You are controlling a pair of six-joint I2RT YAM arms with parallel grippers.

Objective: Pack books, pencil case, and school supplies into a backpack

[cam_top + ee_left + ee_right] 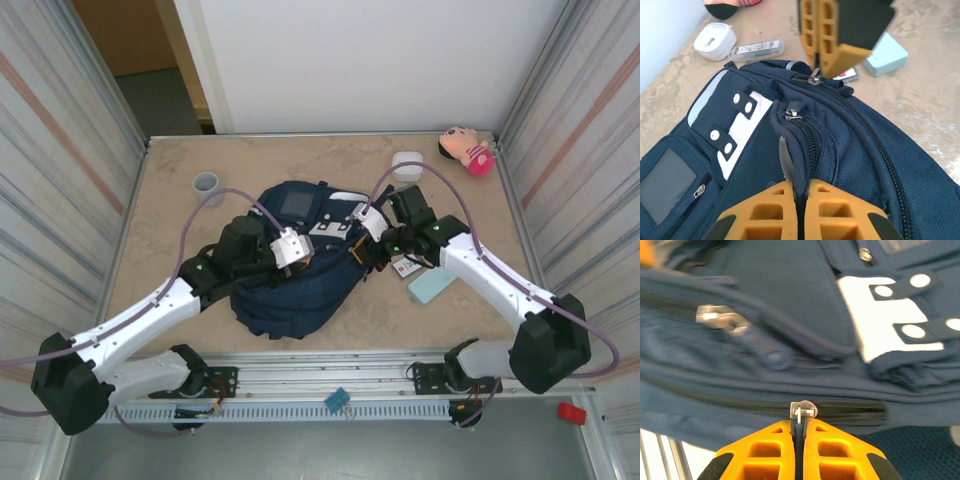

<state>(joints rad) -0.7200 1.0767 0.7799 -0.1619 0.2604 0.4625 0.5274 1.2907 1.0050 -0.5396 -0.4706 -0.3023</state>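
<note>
1. At table centre: backpack lies flat and zipped, not yet opened for packing. Pencil case sits on the table just right of it. The white packet lies between the two, and the grey-white bar lies at the far side by the white box.
2. Left gripper: clenched on a fold of backpack fabric along one zip line. Right gripper: clenched on the zip pull of the next zip over.
3. Risk: the pull is small and metal, pinched only at the fingertips. A tug off the zip's line could slip it free.
4. Risk: the left hold is on loose cloth. If that fold gives, the whole bag may drag toward the right instead of the zip running.
5. Risk: the bag sliding right could shove the packet and pencil case toward the table edge.
6. Risk: fabric bunched beside the teeth could jam the slider.
7. Writing: the bar carries a printed label, too small to read. The packet's red and black marks are illegible. No brand readable on the backpack's white patches.
</note>
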